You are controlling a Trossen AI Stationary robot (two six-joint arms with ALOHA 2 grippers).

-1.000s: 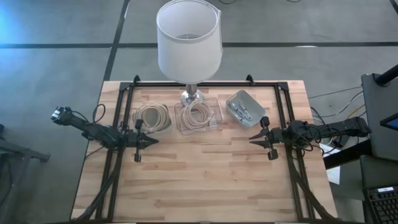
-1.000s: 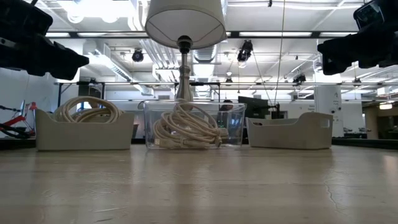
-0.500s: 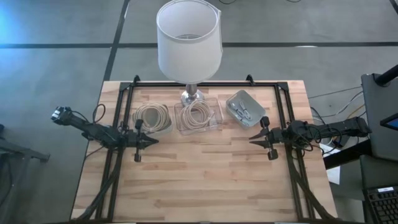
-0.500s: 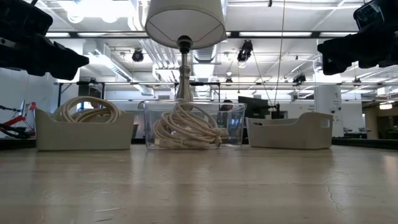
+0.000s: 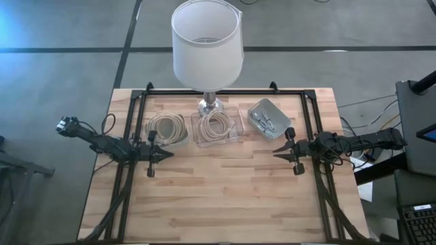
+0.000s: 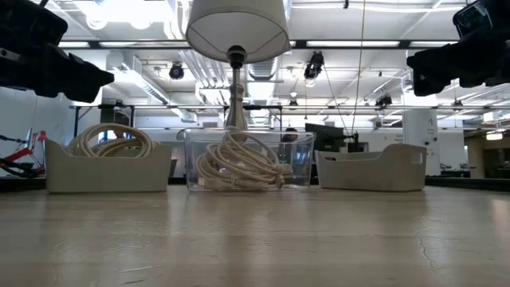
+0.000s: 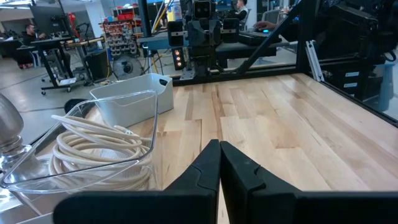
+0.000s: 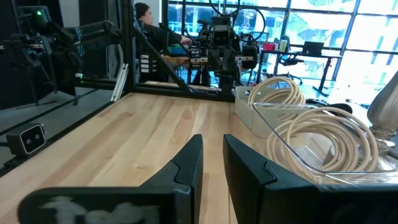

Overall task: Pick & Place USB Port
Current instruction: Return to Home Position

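– Where are the cables (image 5: 263,121)?
– In the left bin and the clear bin. That job looks done.
– And the arms?
– Resting at the sides. The left gripper (image 5: 167,155) is pinched together, the right gripper (image 5: 278,151) has a narrow gap. Both hold nothing.

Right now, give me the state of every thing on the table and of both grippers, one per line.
left gripper: shut, empty, above the table.
right gripper: slightly open, empty, above the table.
left bin: holds a cream cable coil.
clear bin: holds a second cream cable coil.
right gray bin: holds small pieces, too small to tell.
lamp: upright behind the clear bin.
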